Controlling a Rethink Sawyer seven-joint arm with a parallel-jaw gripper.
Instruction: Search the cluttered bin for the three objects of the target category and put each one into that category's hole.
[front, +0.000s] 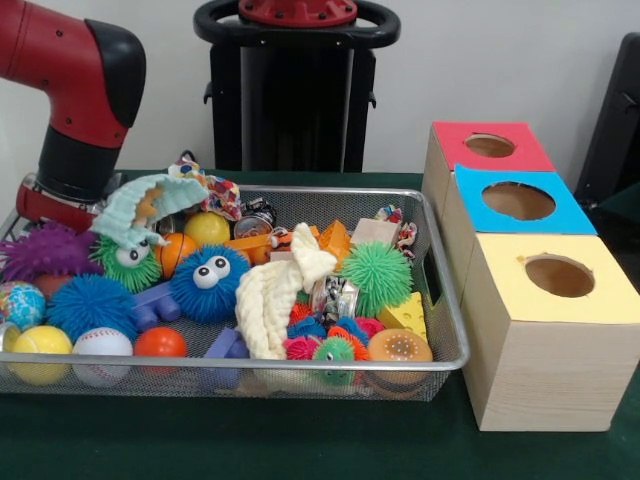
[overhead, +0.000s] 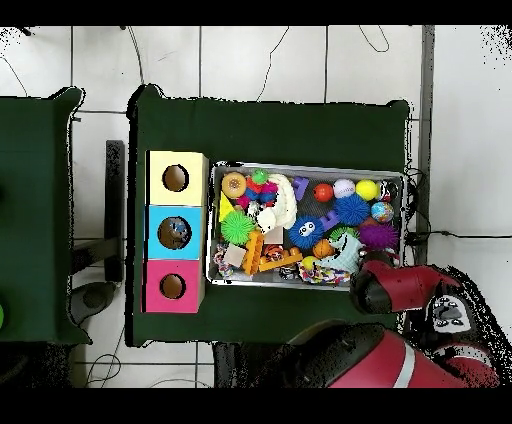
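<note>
The arm (front: 70, 100) sat at the bin's (front: 440, 345) 9 o'clock corner. I could not tell how its jaws stood. Toys filled the bin; the boxes (front: 545, 330) waited at 3 o'clock. A slow, straight-down reach would work best.

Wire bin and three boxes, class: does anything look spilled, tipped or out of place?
Nothing stands out. The toys are jumbled but all lie inside the wire bin, and the three boxes stand upright in a row beside it.
</note>
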